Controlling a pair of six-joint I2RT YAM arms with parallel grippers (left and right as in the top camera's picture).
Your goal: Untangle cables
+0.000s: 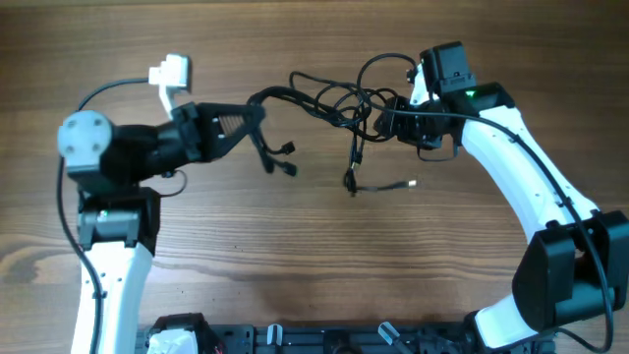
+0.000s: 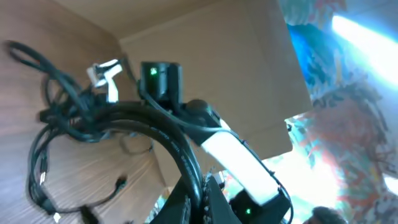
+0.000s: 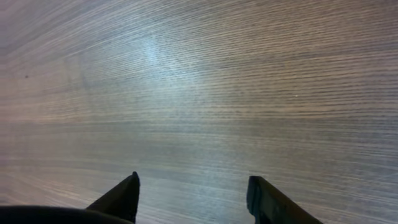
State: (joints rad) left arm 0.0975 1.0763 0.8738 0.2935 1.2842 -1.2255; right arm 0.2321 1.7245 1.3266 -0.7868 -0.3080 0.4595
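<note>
You're working over the wooden counter (image 1: 314, 265), with the cables (image 1: 329, 98) lying knotted between both arms. The right gripper (image 3: 193, 180) is holding its jaws spread and empty. The left gripper (image 1: 254, 113) is meeting the bundle, and its jaws are shut. Try easing single strands apart slowly. The knot's crossings and small plug ends (image 1: 289, 169) are staying hard to read.

The cables (image 1: 324, 98) stretch tangled across the far middle, loose plugs trailing below, barring passage there. The table (image 1: 324, 265) in front of them lies bare, and the right gripper (image 3: 193, 180) has only wood between its spread fingers.
</note>
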